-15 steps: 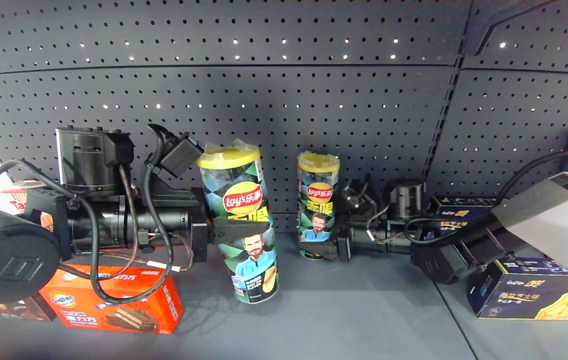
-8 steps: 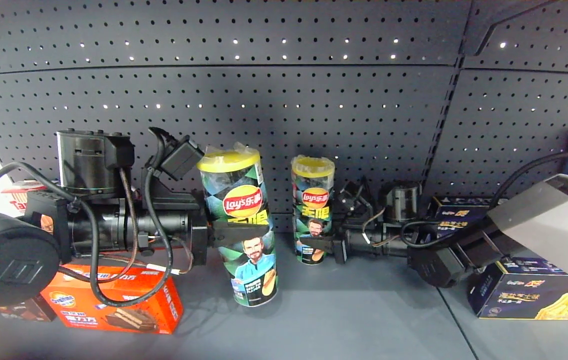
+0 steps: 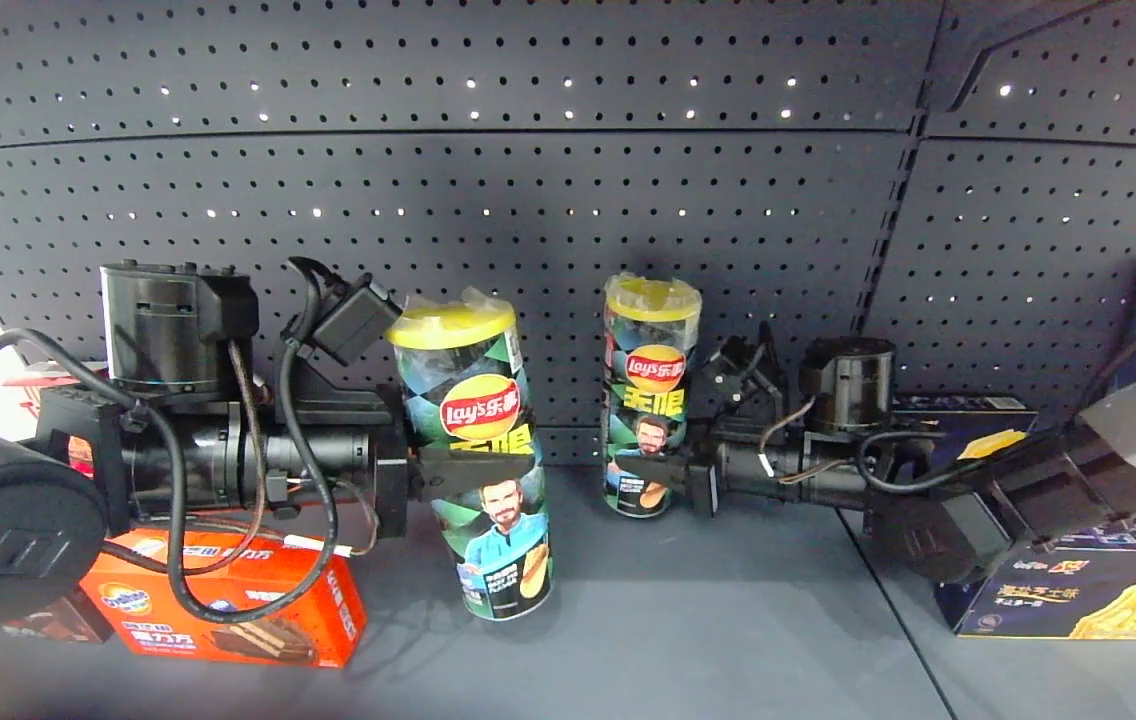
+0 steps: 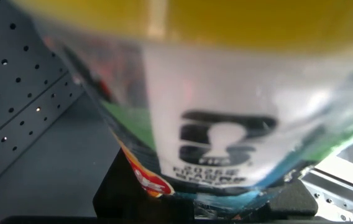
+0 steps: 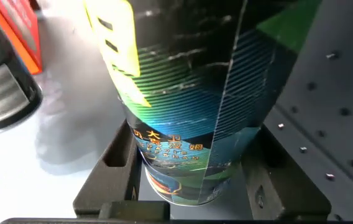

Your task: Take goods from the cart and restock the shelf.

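Observation:
Two tall chips cans with yellow lids are held over the grey shelf (image 3: 728,620). My left gripper (image 3: 476,470) is shut on the nearer can (image 3: 478,400), which leans a little with its base on or just above the shelf. In the left wrist view this can (image 4: 226,124) is pressed close to the camera. My right gripper (image 3: 663,468) is shut on the farther can (image 3: 652,380), held upright close to the pegboard back wall (image 3: 568,200). In the right wrist view that can (image 5: 195,93) sits between the black fingers (image 5: 111,174).
An orange biscuit box (image 3: 228,600) lies under my left arm at the front left. A dark blue snack box (image 3: 1068,590) stands at the right, another (image 3: 968,410) behind my right arm. Bare shelf lies in front of and between the cans.
My right gripper has carried the farther can to the right and slightly up along the back wall. The left arm with its can has barely shifted.

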`<state>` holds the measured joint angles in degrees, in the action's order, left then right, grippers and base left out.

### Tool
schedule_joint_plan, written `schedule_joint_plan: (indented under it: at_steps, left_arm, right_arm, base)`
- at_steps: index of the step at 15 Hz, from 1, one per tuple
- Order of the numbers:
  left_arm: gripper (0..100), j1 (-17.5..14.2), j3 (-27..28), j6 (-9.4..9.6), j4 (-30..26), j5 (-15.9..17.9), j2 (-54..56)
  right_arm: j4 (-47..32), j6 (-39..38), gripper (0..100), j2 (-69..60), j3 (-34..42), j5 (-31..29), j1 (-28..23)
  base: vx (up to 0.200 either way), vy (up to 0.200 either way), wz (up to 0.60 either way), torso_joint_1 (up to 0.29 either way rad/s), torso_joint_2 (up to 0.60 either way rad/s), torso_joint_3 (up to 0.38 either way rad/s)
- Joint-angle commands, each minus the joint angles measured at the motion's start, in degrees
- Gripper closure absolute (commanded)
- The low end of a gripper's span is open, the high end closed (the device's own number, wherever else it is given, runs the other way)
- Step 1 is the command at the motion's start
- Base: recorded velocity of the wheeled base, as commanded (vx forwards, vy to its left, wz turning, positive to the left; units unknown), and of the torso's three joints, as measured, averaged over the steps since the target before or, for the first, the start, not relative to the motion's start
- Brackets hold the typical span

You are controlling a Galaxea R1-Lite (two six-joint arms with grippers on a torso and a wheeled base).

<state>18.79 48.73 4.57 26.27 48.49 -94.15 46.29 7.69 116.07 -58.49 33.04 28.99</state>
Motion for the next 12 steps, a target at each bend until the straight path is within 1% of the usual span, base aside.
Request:
schedule_joint_plan:
  at_steps: [1, 7, 8, 12]
  left_arm:
    - [100, 0.0, 0.0, 0.0, 0.0, -0.1, 0.3]
    - [100, 0.0, 0.0, 0.0, -0.2, -0.1, 0.2]
    - [100, 0.0, 0.0, 0.0, -0.2, -0.1, 0.2]
    - [100, 0.2, 0.0, 0.0, -0.2, -0.2, 0.2]
  right_arm:
    - [1.8, 0.0, 100, -5.4, 5.4, -1.0, 0.6]
    - [2.3, 0.0, 100, -14.6, 18.1, -1.1, 3.9]
    - [2.4, -0.1, 100, -15.2, 19.0, -1.2, 4.2]
    - [8.6, -0.6, 100, -16.6, 27.0, -1.2, 5.6]
  base:
    - [0.0, 0.0, 0.0, 0.0, 0.0, 0.0]
    - [0.0, 0.0, 0.0, 0.0, 0.0, 0.0]
    - [0.0, 0.0, 0.0, 0.0, 0.0, 0.0]
    - [0.0, 0.0, 0.0, 0.0, 0.0, 0.0]
